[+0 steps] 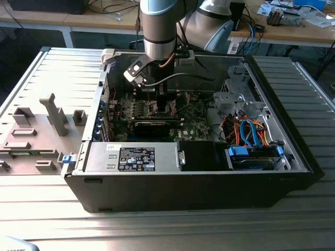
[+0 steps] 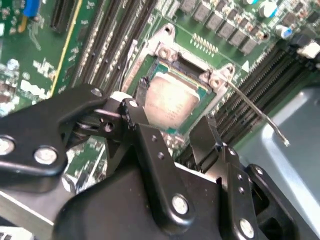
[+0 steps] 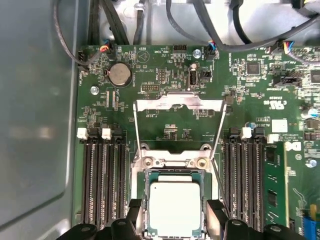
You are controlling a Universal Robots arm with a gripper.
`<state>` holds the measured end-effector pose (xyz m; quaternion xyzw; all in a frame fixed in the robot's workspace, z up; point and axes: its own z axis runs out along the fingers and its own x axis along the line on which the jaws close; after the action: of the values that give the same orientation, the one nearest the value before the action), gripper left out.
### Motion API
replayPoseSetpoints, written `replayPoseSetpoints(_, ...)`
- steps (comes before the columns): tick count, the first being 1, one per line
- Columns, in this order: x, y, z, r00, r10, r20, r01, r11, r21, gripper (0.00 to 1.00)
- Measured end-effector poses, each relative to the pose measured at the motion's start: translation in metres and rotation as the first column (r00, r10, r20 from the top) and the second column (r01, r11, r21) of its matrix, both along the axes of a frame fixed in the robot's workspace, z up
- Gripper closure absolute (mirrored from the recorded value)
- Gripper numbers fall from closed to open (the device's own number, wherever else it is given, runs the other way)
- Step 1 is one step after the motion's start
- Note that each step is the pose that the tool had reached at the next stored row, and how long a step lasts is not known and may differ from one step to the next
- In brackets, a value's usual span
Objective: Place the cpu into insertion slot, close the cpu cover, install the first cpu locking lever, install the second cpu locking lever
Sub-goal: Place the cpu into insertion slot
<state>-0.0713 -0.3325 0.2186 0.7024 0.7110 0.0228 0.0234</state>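
I judge step one about done: the cpu point(image 3: 175, 207), a flat square with a dull silver top, lies in the insertion slot point(image 3: 172, 161), the gripper point(image 2: 172, 122) jaws apart either side (not clamping, as far as I see). The cpu cover point(image 3: 179, 104), a thin bright frame, is swung open and a wiry locking lever point(image 2: 255, 112) is unlatched.

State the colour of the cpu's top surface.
The cpu top is pale silver, clearest in the first wrist view.
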Motion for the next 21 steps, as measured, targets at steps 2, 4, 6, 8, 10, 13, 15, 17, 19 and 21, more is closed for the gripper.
replayPoseSetpoints(2,0.0001,-0.0001,0.0023,1.0,0.0,0.0001,0.0,1.0,0.0066,0.4)
replayPoseSetpoints(4,0.0002,-0.0013,0.0023,1.0,0.0,-0.0002,0.0,0.9999,0.0123,0.53)
replayPoseSetpoints(6,0.0012,-0.003,0.0023,1.0,0.0,-0.0013,0.0,0.9999,0.0126,0.53)
replayPoseSetpoints(8,0.003,-0.0049,0.0024,1.0,0.0,-0.0037,0.0,0.9999,0.0125,0.65)
replayPoseSetpoints(10,0.0048,-0.0062,0.0025,1.0,0.0,-0.0058,0.0,0.9999,0.0126,0.71)
replayPoseSetpoints(13,0.006,-0.0066,0.0053,1.0,0.0,-0.0068,0.0,0.9999,0.0139,0.89)
replayPoseSetpoints(15,0.0064,-0.0066,0.0098,1.0,0.001,-0.0068,-0.001,0.9999,0.0153,0.89)
replayPoseSetpoints(17,0.0067,-0.0066,0.0168,1.0,0.001,-0.0068,-0.001,0.9999,0.017,0.89)
replayPoseSetpoints(19,0.0071,-0.0066,0.0224,1.0,0.002,-0.0068,-0.002,0.9998,0.0184,0.89)
replayPoseSetpoints(21,0.0074,-0.0066,0.0306,1.0,0.002,-0.0069,-0.002,0.9998,0.0206,0.89)
